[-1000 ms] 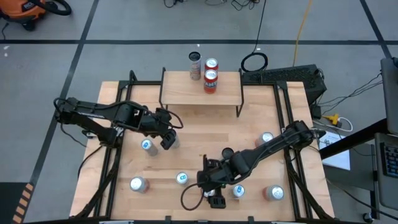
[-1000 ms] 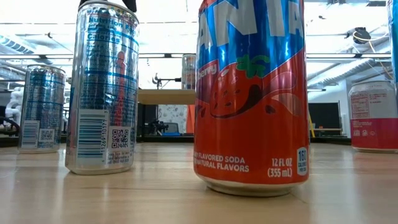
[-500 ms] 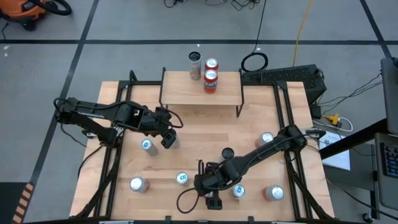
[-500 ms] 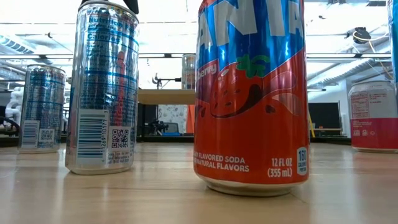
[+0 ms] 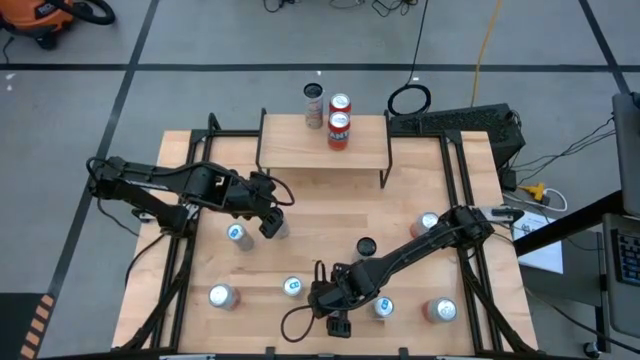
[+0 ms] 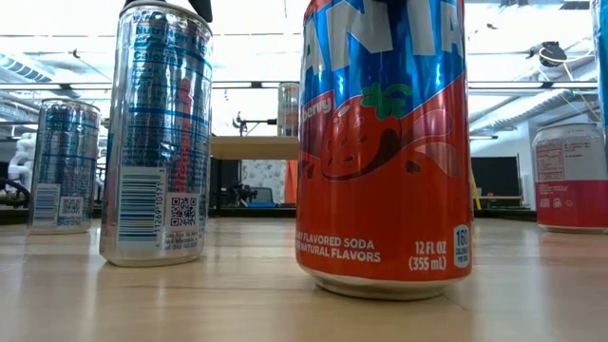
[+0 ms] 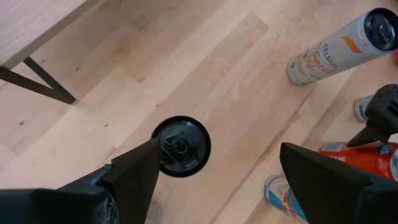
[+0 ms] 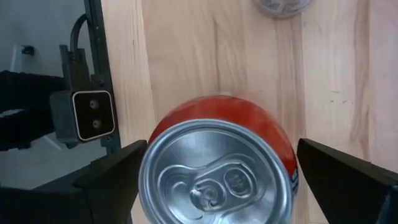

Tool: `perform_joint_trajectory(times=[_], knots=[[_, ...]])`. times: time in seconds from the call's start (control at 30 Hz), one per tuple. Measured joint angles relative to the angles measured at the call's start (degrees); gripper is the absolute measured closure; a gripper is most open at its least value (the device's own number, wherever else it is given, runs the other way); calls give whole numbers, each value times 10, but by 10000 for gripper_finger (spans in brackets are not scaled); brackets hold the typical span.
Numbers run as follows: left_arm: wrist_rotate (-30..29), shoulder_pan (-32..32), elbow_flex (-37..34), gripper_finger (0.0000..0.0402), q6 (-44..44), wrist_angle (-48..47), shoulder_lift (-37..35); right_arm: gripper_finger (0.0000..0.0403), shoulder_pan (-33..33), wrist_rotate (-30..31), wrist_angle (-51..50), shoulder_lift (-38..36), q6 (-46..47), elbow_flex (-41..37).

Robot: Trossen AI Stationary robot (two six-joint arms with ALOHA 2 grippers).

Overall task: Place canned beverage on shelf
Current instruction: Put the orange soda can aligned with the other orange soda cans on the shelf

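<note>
R gripper point(image 8: 217, 180) spread wide, fingers either side of red soda can point(image 8: 217, 168), not gripping yet. L gripper point(image 7: 214, 177) also wide, over black-top can point(image 7: 181, 146), holding nothing.

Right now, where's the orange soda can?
The orange can stands near the table's front edge, directly under the right claw, whose open fingers straddle it. In the low view it fills the foreground, a slim silver can beside it.
</note>
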Motion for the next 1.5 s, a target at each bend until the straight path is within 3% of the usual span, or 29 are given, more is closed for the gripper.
perform_joint_trajectory(times=[0.23,0.63,1.5], knots=[[-4,0,0,71,0,0,0,20,0,0,0,0,5,0],[-4,0,0,71,2,0,0,116,-2,0,0,-1,12,0],[-7,0,0,71,3,0,0,120,-2,0,-25,-32,-10,-1]])
